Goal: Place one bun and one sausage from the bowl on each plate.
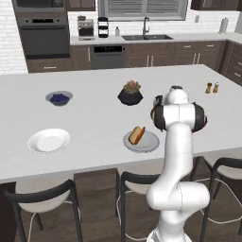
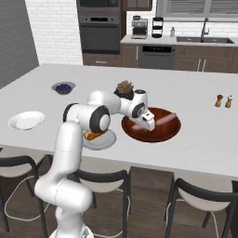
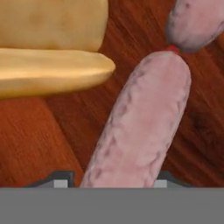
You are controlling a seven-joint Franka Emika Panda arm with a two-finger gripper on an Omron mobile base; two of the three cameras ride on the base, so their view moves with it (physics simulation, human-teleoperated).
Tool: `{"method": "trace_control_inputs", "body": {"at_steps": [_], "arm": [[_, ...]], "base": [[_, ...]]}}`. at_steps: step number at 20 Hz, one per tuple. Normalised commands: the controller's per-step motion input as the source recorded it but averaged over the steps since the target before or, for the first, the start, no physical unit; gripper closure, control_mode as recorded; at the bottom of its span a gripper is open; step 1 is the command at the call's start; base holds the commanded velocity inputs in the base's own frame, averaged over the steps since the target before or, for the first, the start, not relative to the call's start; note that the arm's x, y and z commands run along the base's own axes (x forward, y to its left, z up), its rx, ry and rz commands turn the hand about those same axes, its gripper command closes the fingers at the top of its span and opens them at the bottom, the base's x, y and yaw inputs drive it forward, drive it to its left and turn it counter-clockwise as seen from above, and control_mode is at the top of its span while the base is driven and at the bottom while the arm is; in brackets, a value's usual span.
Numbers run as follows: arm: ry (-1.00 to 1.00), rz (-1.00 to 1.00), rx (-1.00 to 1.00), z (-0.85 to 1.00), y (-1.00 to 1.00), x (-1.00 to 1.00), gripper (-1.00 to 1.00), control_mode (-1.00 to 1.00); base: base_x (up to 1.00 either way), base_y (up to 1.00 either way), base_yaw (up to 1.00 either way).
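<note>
The bowl [image 2: 162, 132] sits on the counter with the gripper [image 2: 148, 124] down inside it. Jaws narrowed either side of a sausage [image 3: 140, 127]; can't tell if they're actually gripping. Its long axis points away from the fingers, toward a second sausage [image 3: 199, 22].

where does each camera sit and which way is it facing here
Left base view: behind the arm's left, looking forward over the counter at the grey plate holding a bun; arm rises lower right.
Right base view: behind its right, facing the bowl; arm lower left, gripper in the bowl.
Hand view: looks into the bowl at a sausage between the fingertips.
Both base views share the white plate.
</note>
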Motion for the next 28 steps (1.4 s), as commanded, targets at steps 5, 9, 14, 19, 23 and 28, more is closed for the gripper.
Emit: {"method": "trace_control_inputs", "body": {"at_steps": [5,9,14,19,23,28], "arm": [[-0.12,0.00,0.00,0.92,0.40,-0.73,1.00,-1.00],[-0.07,0.11,-0.03,0.87,0.97,-0.79,1.00,-1.00],[0.06,0.23,-0.07,0.02,1.00,-0.72,1.00,-1.00],[0.15,0.42,-0.01,-0.39,1.00,-0.23,1.00,-1.00],[0.20,0.25,0.04,-0.50,0.44,0.14,1.00,-1.00],[0.10,0.19,0.00,-0.59,-0.20,-0.08,1.00,-1.00]], "base": [[0.00,0.00,0.00],[0.00,0.00,0.00],[0.00,0.00,0.00],[0.00,0.00,0.00],[0.00,0.00,0.00],[0.00,0.00,0.00]]}}
